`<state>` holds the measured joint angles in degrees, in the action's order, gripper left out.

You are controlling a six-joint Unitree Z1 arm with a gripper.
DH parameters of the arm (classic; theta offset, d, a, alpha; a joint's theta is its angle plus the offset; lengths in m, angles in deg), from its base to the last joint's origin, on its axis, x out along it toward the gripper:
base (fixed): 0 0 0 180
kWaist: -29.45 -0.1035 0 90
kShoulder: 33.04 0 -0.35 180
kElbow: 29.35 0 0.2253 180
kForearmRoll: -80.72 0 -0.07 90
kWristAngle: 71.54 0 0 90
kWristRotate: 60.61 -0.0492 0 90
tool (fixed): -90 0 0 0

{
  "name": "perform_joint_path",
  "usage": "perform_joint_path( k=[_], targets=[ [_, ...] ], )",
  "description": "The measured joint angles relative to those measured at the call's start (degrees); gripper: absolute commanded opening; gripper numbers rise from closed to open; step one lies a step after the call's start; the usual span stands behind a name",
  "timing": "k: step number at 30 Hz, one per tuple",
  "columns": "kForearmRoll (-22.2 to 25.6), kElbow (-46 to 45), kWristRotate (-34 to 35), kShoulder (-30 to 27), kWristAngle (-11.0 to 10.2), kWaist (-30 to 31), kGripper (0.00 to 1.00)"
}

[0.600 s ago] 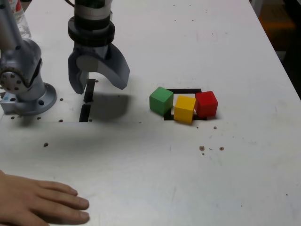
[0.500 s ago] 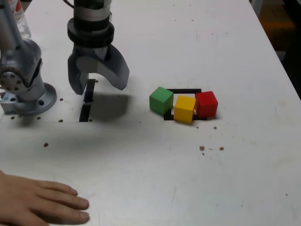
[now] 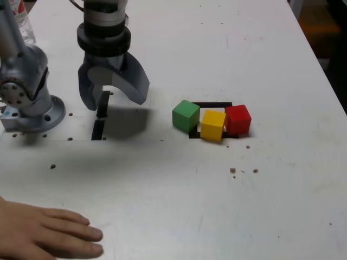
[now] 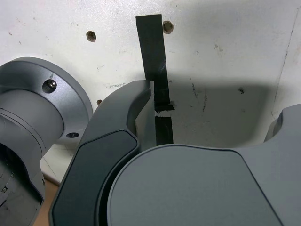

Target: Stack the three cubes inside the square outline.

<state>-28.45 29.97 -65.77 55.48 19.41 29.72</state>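
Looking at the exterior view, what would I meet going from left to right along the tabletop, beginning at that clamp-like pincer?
Open pincer → green cube → yellow cube → red cube

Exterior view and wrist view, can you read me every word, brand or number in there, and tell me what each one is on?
No text can be read in either view.
Bottle at the exterior view's upper left: red marking, too small and blurred to read.
Cubes: no lettering visible.
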Motion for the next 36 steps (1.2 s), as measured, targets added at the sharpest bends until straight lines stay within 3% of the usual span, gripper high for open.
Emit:
perform_joint_path(
  k=[7,21,36],
  targets=[
    [0.24,0.24,0.00,-0.11,-0.04,0.02,0.93],
    [5.55,8.40,-4.68,-0.50,-2.36,0.03,0.93],
    [2.18,14.42,-17.09,0.57,-1.59,1.88,0.93]
  ],
)
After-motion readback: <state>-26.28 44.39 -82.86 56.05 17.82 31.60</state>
